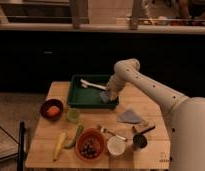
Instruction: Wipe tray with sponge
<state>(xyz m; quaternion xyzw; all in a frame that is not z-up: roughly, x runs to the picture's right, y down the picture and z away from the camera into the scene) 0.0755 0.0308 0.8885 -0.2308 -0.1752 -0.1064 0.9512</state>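
Note:
The dark green tray [81, 98] sits at the back of the wooden table. A white-handled utensil [92, 84] lies across its far part. My gripper [110, 96] is down inside the tray's right end, holding a small blue-grey sponge [106, 96]. The white arm [146, 85] reaches in from the right.
A flat grey-blue cloth [130, 117] lies right of the tray. In front are a red bowl with something orange [51, 108], a green cup [72, 115], a banana [59, 145], a red bowl of dark fruit [89, 146], a white cup [116, 145] and a dark cup [140, 140].

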